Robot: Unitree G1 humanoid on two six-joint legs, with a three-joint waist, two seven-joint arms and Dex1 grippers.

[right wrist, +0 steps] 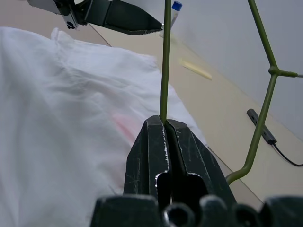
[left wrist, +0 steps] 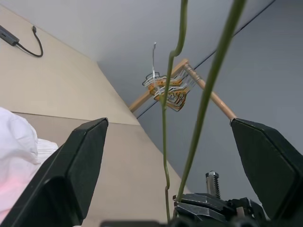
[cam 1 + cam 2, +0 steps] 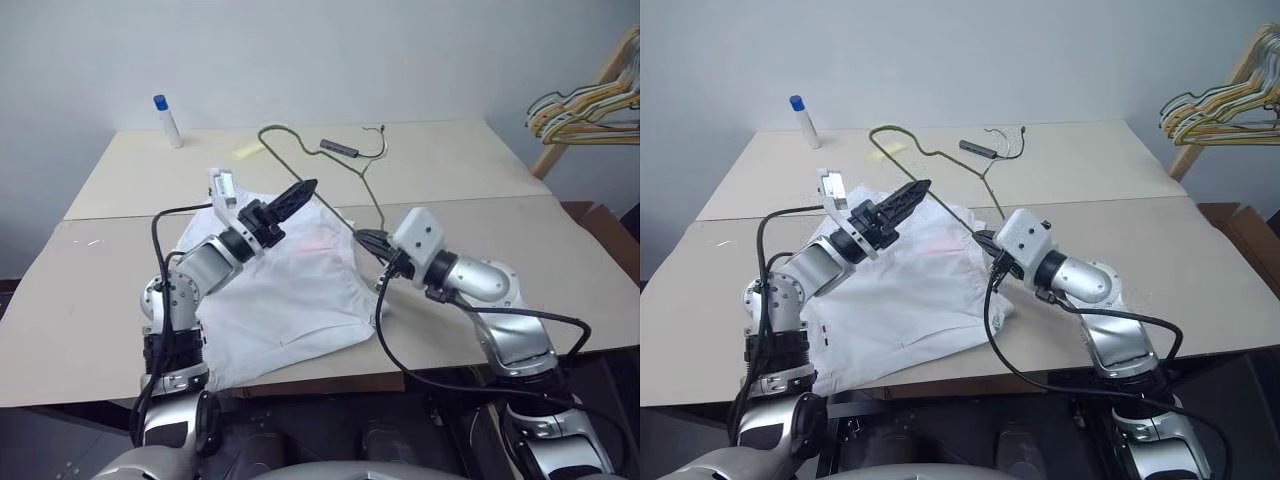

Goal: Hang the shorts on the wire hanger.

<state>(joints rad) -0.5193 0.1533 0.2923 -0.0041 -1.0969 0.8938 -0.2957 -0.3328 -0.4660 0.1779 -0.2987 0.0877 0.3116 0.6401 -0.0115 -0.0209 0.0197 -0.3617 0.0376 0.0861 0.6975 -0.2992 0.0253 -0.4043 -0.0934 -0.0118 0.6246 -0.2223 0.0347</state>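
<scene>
Nearest in the head view, the shorts (image 3: 290,300) lie spread on the worktop (image 3: 560,260). At their three o'clock the right hand (image 3: 365,240) pinches the wire hanger (image 3: 300,152), raised toward twelve. Left wrist view: left hand (image 2: 175,161) gapes wide, empty, hanger wires between its fingers. Right wrist view: fingers (image 1: 151,151) clamped on wire.

No readable text, label, brand, number or sign found anywhere in these views.
</scene>
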